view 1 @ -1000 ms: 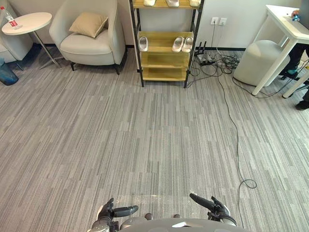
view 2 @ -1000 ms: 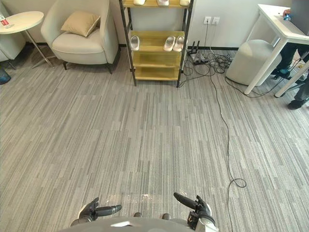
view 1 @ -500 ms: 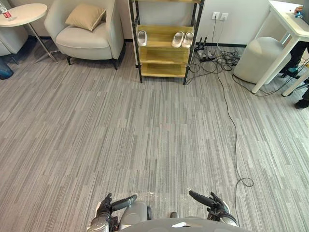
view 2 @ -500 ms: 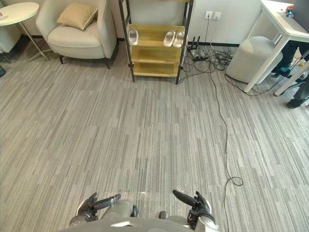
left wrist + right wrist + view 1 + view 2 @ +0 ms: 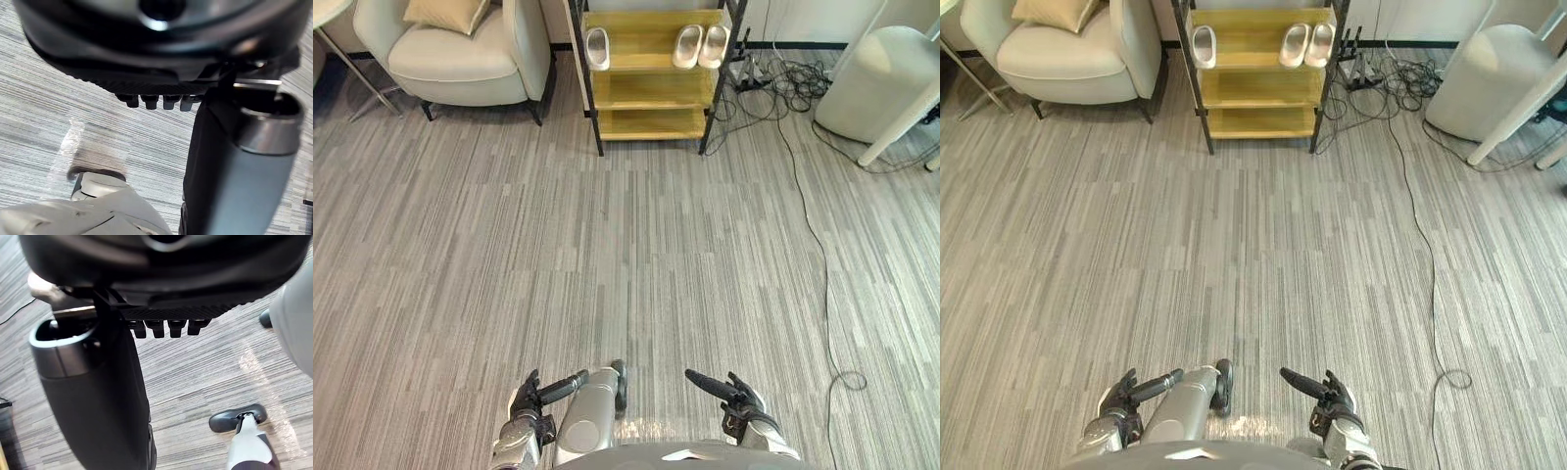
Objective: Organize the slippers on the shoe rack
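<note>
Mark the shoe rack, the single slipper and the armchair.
shoe rack (image 5: 651, 90), left eye view, bare middle shelf.
single slipper (image 5: 598, 47), left eye view, its insole.
armchair (image 5: 450, 67), left eye view, seat cushion.

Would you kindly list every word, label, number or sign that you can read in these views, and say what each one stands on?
None: no readable text shows in these views.
The slippers, the shoe rack and the armchair bear no legible print.
</note>
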Controlling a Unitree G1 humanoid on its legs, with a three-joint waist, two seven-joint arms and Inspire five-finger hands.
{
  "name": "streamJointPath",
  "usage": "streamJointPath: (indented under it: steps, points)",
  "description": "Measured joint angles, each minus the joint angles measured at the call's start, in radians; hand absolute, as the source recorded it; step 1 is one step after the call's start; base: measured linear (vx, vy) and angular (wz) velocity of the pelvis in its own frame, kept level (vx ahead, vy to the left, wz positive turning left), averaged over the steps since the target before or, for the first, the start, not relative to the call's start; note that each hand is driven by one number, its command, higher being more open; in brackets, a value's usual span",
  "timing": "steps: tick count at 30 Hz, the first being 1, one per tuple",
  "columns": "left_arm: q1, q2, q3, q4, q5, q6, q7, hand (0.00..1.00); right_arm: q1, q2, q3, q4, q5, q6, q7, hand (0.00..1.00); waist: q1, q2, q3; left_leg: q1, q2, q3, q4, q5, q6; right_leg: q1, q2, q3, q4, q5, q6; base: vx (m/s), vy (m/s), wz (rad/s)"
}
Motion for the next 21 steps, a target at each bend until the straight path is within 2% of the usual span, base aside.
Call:
streamJointPath:
  steps: [1,2,3,4,5,6,7,8,9,10,11,12,13,14,16,18,19,20,21]
  points:
    - [0.0,0.003,-0.011,0.0,0.002,0.0,0.001,1.0,-0.001,0.0,0.0,-0.001,-0.001,0.0,0.001,1.0,-0.003,0.001,0.001,0.034,0.0,0.001,-0.016,-0.006,0.001,-0.04,-0.003,-0.016,0.097,-0.003,-0.005,0.46,0.112,-0.21]
    - [-0.001,0.006,-0.026,-0.001,0.009,0.001,0.0,1.0,-0.003,-0.005,0.0,-0.022,-0.013,-0.004,0.003,1.0,-0.014,0.002,0.003,0.103,-0.002,-0.003,-0.058,-0.009,0.006,-0.104,-0.016,-0.079,0.232,-0.03,-0.049,0.45,0.064,-0.06]
    - [-0.001,0.008,-0.038,-0.001,0.009,0.0,0.001,1.0,-0.005,-0.007,0.0,-0.034,-0.019,-0.006,0.004,1.0,-0.022,0.004,0.005,0.147,-0.001,-0.01,-0.086,-0.009,0.005,-0.133,-0.023,-0.122,0.277,-0.052,-0.088,0.46,0.045,0.03]
    - [-0.004,0.01,-0.06,-0.001,0.018,-0.001,0.0,1.0,-0.011,-0.012,0.001,-0.04,-0.021,-0.016,0.004,1.0,-0.03,0.02,0.016,0.249,0.013,-0.017,-0.16,-0.007,0.003,-0.174,-0.023,-0.218,0.278,-0.104,-0.173,0.47,0.003,0.08]
    - [-0.007,0.009,-0.065,-0.001,0.019,-0.001,-0.004,1.0,-0.011,-0.013,0.001,-0.048,-0.023,-0.02,0.004,1.0,-0.031,0.022,0.017,0.301,0.027,-0.019,-0.188,-0.007,0.002,-0.202,-0.013,-0.273,0.222,-0.131,-0.21,0.38,-0.041,0.07]
    - [-0.009,0.008,-0.065,-0.001,0.019,-0.001,-0.005,1.0,-0.01,-0.013,0.002,-0.054,-0.025,-0.021,0.004,1.0,-0.031,0.022,0.017,0.318,0.034,-0.02,-0.195,-0.007,0.002,-0.219,-0.005,-0.293,0.185,-0.141,-0.226,0.55,-0.134,0.14]
    - [-0.024,0.0,-0.063,0.0,0.02,-0.001,-0.006,1.0,-0.013,-0.012,0.002,-0.069,-0.029,-0.028,0.007,1.0,-0.038,0.021,0.018,0.359,0.055,-0.038,-0.214,-0.007,0.002,-0.299,0.039,-0.32,0.004,-0.152,-0.243,0.46,-0.155,0.21]
    - [-0.027,-0.003,-0.061,0.0,0.02,-0.001,-0.006,1.0,-0.015,-0.012,0.002,-0.073,-0.029,-0.028,0.007,1.0,-0.043,0.02,0.018,0.364,0.058,-0.045,-0.218,-0.007,0.002,-0.314,0.049,-0.316,-0.042,-0.148,-0.242,0.57,-0.222,0.45]
    - [-0.029,-0.017,-0.06,0.0,0.025,-0.002,-0.005,1.0,-0.025,-0.013,0.001,-0.074,-0.029,-0.027,0.006,1.0,-0.06,0.019,0.02,0.386,0.065,-0.067,-0.233,-0.009,-0.001,-0.345,0.083,-0.289,-0.21,-0.109,-0.229,0.39,-0.184,0.46]
    - [-0.029,-0.021,-0.059,-0.001,0.03,-0.002,-0.006,1.0,-0.025,-0.014,0.002,-0.069,-0.029,-0.023,0.006,1.0,-0.066,0.013,0.018,0.398,0.059,-0.08,-0.238,-0.013,-0.013,-0.341,0.094,-0.272,-0.31,-0.059,-0.231,0.5,-0.238,0.65]
    - [-0.028,-0.024,-0.057,-0.001,0.032,-0.002,-0.008,1.0,-0.016,-0.016,0.004,-0.053,-0.029,-0.021,0.005,1.0,-0.074,-0.01,0.016,0.421,0.042,-0.109,-0.247,-0.024,-0.039,-0.332,0.096,-0.248,-0.42,0.13,-0.251,0.57,-0.265,0.33]
    - [-0.046,-0.073,-0.049,0.017,0.047,-0.004,-0.009,1.0,-0.034,-0.053,-0.004,-0.033,-0.03,-0.014,0.007,1.0,-0.059,0.056,0.021,0.434,0.098,-0.164,-0.243,-0.028,-0.069,-0.329,0.144,-0.266,-0.383,0.073,-0.287,0.56,-0.261,0.18]
    - [-0.047,-0.076,-0.046,0.017,0.047,-0.004,-0.01,1.0,-0.036,-0.054,-0.004,-0.033,-0.03,-0.014,0.007,1.0,-0.059,0.059,0.022,0.434,0.101,-0.168,-0.241,-0.027,-0.071,-0.329,0.147,-0.267,-0.381,0.07,-0.288,0.52,-0.243,-0.08]
    - [-0.049,-0.089,-0.035,0.024,0.062,-0.002,-0.01,1.0,-0.039,-0.055,-0.006,-0.023,-0.029,-0.01,0.002,1.0,-0.063,0.078,0.02,0.431,0.131,-0.193,-0.215,-0.011,-0.096,-0.319,0.173,-0.285,-0.37,0.033,-0.309,0.42,-0.21,0.04]
    - [-0.051,-0.096,0.002,0.026,0.075,0.0,-0.01,1.0,-0.028,-0.049,-0.035,-0.026,-0.028,-0.001,0.001,1.0,-0.071,0.084,0.024,0.399,0.158,-0.215,-0.077,0.031,-0.152,-0.251,0.194,-0.313,-0.403,0.002,-0.323,0.43,-0.235,0.28]
    - [-0.05,-0.11,0.054,0.014,0.074,-0.001,-0.008,1.0,0.007,-0.049,-0.04,-0.053,-0.018,-0.002,-0.007,1.0,-0.073,0.087,0.03,0.266,0.18,-0.229,0.266,0.154,-0.157,-0.13,0.208,-0.339,-0.48,-0.019,-0.332,0.31,-0.183,0.45]
    - [-0.046,-0.111,0.074,0.0,0.074,-0.001,-0.006,1.0,0.022,-0.049,-0.04,-0.07,-0.018,-0.003,-0.008,1.0,-0.068,0.085,0.033,0.19,0.202,-0.218,0.422,0.177,-0.167,-0.076,0.218,-0.346,-0.518,-0.026,-0.336,0.25,-0.119,0.33]
    - [-0.043,-0.113,0.082,-0.028,0.07,-0.003,-0.004,1.0,0.033,-0.044,-0.039,-0.079,-0.017,-0.004,-0.009,1.0,-0.052,0.087,0.034,0.085,0.236,-0.172,0.586,0.137,-0.159,-0.007,0.232,-0.35,-0.57,-0.038,-0.352,0.36,-0.161,0.27]
    - [-0.043,-0.109,0.08,-0.056,0.067,-0.005,-0.004,1.0,0.034,-0.035,-0.039,-0.075,-0.017,-0.003,-0.009,1.0,-0.044,0.074,0.036,0.009,0.243,-0.132,0.635,0.109,-0.154,0.046,0.232,-0.354,-0.613,-0.041,-0.352,0.31,-0.117,0.21]
